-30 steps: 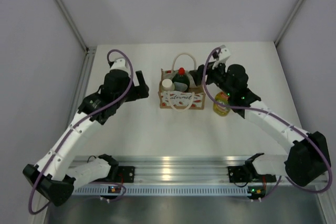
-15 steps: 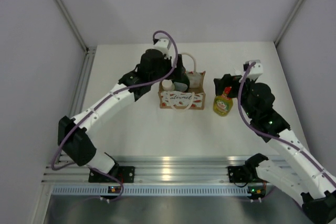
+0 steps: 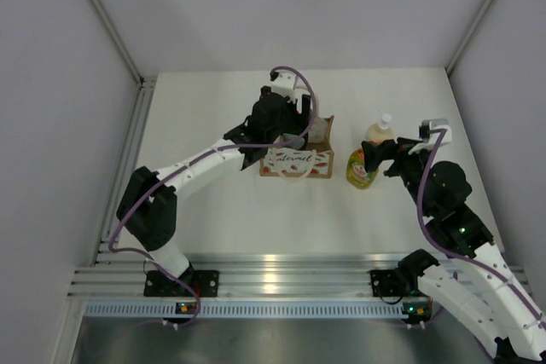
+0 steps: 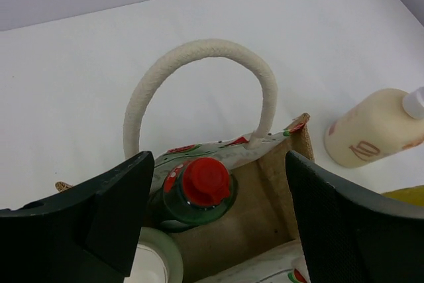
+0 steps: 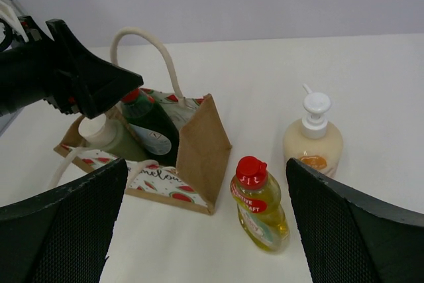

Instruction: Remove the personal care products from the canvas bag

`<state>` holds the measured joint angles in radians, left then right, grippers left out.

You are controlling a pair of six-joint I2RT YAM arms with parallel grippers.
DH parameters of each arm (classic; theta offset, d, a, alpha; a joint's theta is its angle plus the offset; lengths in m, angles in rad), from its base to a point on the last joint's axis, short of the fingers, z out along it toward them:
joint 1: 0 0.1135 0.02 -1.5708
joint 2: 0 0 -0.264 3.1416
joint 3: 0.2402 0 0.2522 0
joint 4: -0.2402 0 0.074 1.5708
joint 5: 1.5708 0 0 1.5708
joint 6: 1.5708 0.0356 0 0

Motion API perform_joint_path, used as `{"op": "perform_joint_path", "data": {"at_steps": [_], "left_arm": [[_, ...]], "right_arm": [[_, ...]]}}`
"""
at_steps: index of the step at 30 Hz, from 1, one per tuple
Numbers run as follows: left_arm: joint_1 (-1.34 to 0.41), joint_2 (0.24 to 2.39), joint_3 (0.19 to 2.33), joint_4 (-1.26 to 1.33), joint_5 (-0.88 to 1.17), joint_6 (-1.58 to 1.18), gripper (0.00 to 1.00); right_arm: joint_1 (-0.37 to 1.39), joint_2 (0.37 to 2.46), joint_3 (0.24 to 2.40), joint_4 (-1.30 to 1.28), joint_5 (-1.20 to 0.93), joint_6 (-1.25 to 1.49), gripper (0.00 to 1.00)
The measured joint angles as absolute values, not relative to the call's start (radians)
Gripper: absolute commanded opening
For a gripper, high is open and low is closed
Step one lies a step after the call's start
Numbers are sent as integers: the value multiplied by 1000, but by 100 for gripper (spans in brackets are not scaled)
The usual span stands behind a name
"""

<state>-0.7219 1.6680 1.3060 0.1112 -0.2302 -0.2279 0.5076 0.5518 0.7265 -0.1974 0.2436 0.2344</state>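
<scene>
**Operator:** Canvas bag check. What is the condition of the left gripper?

**Technician:** Released. Its jaws stand wide apart directly above the bag's open top, one on either side of the dark green bottle. There is a visible gap to the red cap on both sides, and nothing is grasped. The bottle stands upright inside the bag, against its far wall, below the far loop handle. The grey-green cylinder with the white lid sits just beside that bottle, also inside the bag.

**Operator:** And the right gripper?

**Technician:** Released and empty, jaws spread wide, positioned to the right of the bag. The yellow-green bottle stands upright on the table just right of the bag, not touching it. The cream pump bottle also stands upright right of the bag, farther back than the yellow-green bottle.
</scene>
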Motion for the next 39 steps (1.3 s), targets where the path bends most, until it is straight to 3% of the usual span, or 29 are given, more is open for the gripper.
{"op": "perform_joint_path", "data": {"at_steps": [30, 38, 39], "left_arm": [[-730, 1735, 1158, 373, -331, -173, 68], [-744, 1759, 1158, 384, -352, -162, 48], [-746, 1759, 1158, 388, -356, -159, 35]], "right_arm": [[508, 448, 727, -256, 232, 196, 100], [508, 427, 727, -257, 234, 179, 99], [508, 426, 727, -257, 234, 178, 99]]}}
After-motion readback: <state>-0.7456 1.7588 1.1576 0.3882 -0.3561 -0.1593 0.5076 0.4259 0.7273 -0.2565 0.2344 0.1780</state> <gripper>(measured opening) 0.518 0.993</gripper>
